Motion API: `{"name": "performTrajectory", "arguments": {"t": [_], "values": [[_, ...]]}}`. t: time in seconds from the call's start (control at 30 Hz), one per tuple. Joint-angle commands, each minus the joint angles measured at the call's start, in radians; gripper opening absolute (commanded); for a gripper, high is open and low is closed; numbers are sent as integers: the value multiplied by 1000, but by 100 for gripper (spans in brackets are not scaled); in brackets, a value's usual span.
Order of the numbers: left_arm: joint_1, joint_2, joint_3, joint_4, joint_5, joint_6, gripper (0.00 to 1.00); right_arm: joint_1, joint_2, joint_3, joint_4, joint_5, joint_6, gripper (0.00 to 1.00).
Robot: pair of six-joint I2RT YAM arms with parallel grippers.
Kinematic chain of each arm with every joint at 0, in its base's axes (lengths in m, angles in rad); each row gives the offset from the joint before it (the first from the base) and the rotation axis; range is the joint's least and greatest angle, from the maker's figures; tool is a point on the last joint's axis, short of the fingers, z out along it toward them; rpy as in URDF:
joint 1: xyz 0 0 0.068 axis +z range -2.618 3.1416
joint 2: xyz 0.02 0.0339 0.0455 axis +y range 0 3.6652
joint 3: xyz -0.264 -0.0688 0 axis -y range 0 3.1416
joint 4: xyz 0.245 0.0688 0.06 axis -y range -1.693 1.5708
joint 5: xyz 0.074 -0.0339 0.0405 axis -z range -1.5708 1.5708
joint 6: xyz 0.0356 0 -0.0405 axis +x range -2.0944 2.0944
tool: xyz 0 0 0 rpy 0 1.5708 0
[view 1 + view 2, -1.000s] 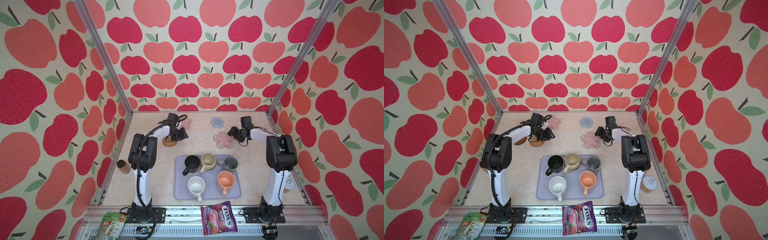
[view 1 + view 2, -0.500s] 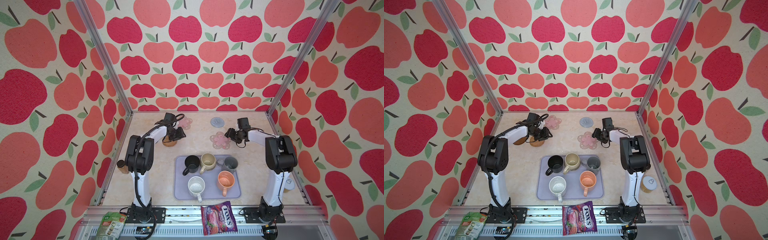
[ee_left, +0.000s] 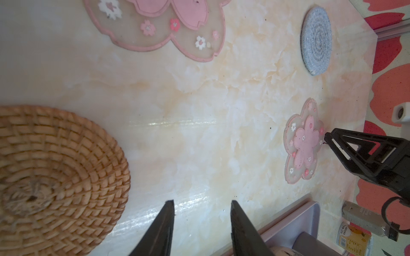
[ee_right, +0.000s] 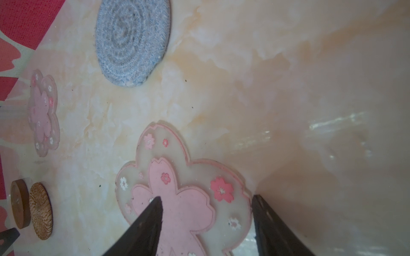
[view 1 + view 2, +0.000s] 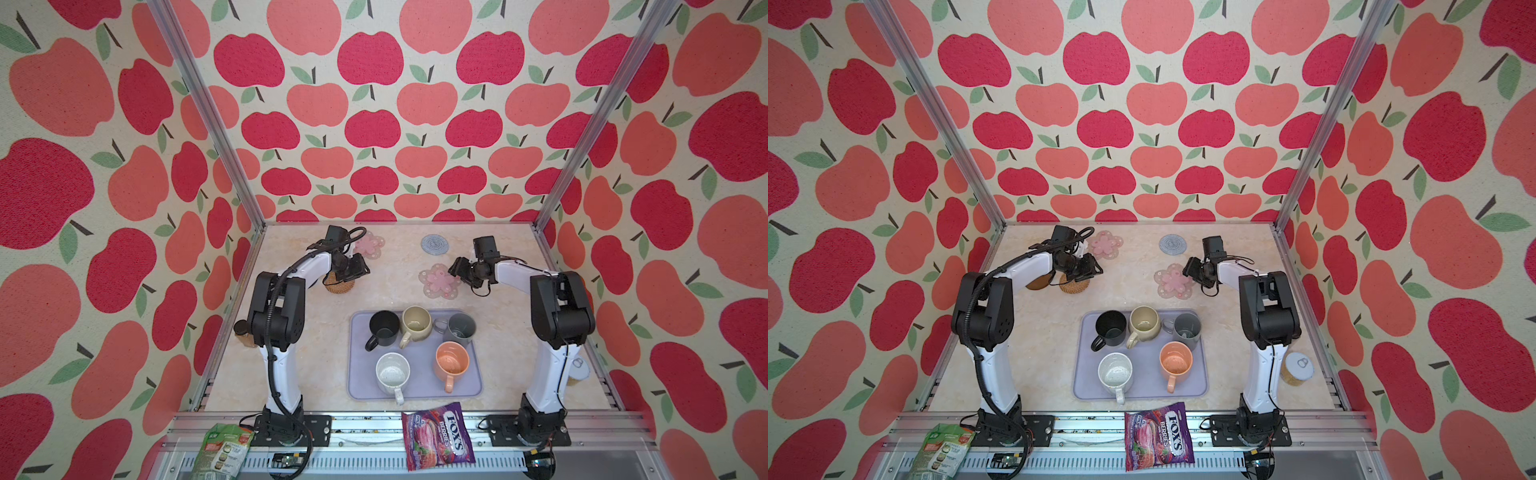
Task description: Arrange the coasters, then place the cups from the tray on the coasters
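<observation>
The coasters (image 5: pixel 1173 281) lie flat on the far half of the tabletop (image 5: pixel 395 266). A grey-blue knit round (image 5: pixel 434 243) and a pink flower (image 5: pixel 371 245) lie near the far edge. The second pink flower (image 5: pixel 439 281) lies nearer the middle. The rattan round (image 5: pixel 340 286) and brown disc (image 5: pixel 1038 283) lie toward the left edge. The cups (image 5: pixel 415 326) stand on the tray (image 5: pixel 415 388) by the front edge. The left pincer (image 3: pixel 200 204), partly open and empty, hangs beside the rattan round. The right pincer (image 4: pixel 207 198), wider apart, straddles the second pink flower's rim and grips nothing.

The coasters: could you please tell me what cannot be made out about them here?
- Dark brown coaster: top view, mostly hidden beneath the left arm.
- Rattan coaster: left wrist view, partly blurred, cut off by the frame edge.
- Nearer flower coaster: right wrist view, right claw overlaps it; contact unclear.
</observation>
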Motion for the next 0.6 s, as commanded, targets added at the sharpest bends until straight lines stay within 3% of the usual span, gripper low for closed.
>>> {"name": "performTrajectory", "arguments": {"t": [0.0,0.57], "values": [[20,-43,-21,-20,-23,2,44,13,6,-5,-110,15,8,66],[93,-59,-40,-72,-93,-5,43,-25,-101,-13,-132,30,-33,66]]}}
